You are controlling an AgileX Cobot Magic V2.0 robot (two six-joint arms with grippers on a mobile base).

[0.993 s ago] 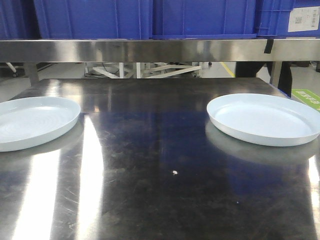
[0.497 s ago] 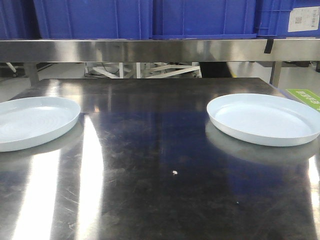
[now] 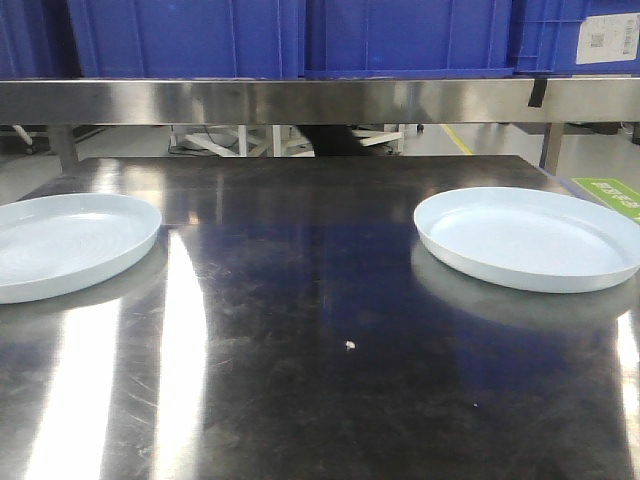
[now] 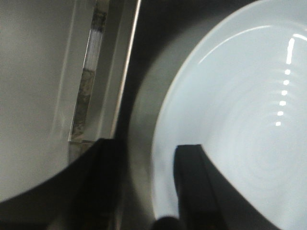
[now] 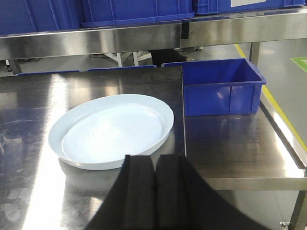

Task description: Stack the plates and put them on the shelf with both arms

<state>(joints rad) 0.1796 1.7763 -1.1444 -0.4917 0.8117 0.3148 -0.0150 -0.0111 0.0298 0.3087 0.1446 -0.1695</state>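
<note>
Plates: two, unstacked, well apart on worktop [image 3: 300,260]: left plate [image 3: 70,245], right plate [image 3: 528,238]. One white speck [image 3: 349,345] between them, nearer front. Shelf rail [image 3: 300,100] above worktop's back, carrying row of blue crates [image 3: 400,35]. Lone blue crate [image 5: 220,86] off right edge. Left gripper [image 4: 146,187] about half open, apparently straddling left plate's rim; blurred. Right gripper [image 5: 153,191] closed, empty, just short of right plate.
</note>
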